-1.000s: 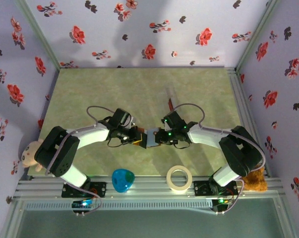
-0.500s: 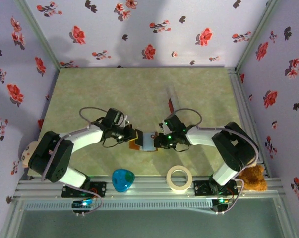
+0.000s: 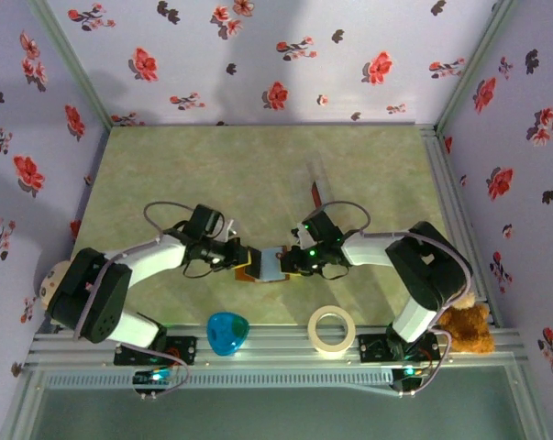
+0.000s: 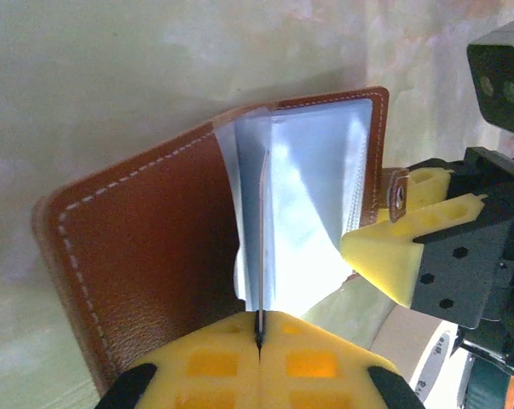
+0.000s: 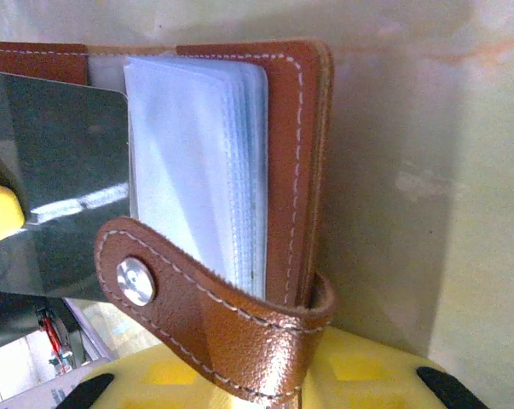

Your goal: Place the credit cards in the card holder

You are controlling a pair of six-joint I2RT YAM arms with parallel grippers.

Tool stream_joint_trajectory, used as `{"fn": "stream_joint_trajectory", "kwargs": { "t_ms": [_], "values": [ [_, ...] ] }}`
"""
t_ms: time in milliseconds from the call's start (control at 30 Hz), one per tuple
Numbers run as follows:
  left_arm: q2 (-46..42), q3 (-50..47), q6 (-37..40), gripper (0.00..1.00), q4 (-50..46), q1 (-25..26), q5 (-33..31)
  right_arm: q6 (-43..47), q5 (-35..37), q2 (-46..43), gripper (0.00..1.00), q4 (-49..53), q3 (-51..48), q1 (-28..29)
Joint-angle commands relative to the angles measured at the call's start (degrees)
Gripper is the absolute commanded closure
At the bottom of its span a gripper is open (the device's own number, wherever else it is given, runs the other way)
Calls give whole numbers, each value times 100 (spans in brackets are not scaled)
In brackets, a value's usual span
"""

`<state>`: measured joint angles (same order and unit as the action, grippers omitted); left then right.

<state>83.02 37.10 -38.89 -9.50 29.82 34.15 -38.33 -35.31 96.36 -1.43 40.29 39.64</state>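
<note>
The brown card holder [image 3: 266, 267] hangs open between my two grippers near the table's front middle. My left gripper [image 4: 261, 320] is shut on a thin dark credit card [image 4: 262, 239], seen edge-on, whose far end sits among the holder's clear sleeves [image 4: 308, 196]. In the right wrist view that dark card [image 5: 60, 170] stands up left of the sleeves. My right gripper [image 5: 301, 368] is shut on the holder's brown cover [image 5: 295, 153] where the snap tab [image 5: 180, 298] folds over. A red card [image 3: 314, 192] stands farther back at mid-table.
A tape roll [image 3: 332, 330] and a blue heart-shaped object [image 3: 228, 332] lie on the metal rails [image 3: 276, 353] at the near edge. Plush toys sit at the left [image 3: 51, 282] and right [image 3: 467, 332] corners. A clear stand [image 3: 318, 172] holds the red card.
The right gripper has moved a little toward the near edge and lower. The holder's sleeves now show wider from above, with the card still pinched by the left gripper.
</note>
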Motion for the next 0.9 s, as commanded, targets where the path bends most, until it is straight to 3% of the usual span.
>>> {"fn": "stream_joint_trajectory", "kwargs": {
  "t_ms": [0, 467, 867],
  "values": [
    [20, -43, 261, 100, -179, -73, 85, 187, 147, 243, 76, 302, 51, 39],
    [344, -186, 35, 100, 378, -93, 437, 176, -99, 410, 76, 136, 21, 35],
    [614, -467, -498, 100, 1255, -168, 1108, 229, -99, 437, 75, 92, 29, 26]
  ]
}}
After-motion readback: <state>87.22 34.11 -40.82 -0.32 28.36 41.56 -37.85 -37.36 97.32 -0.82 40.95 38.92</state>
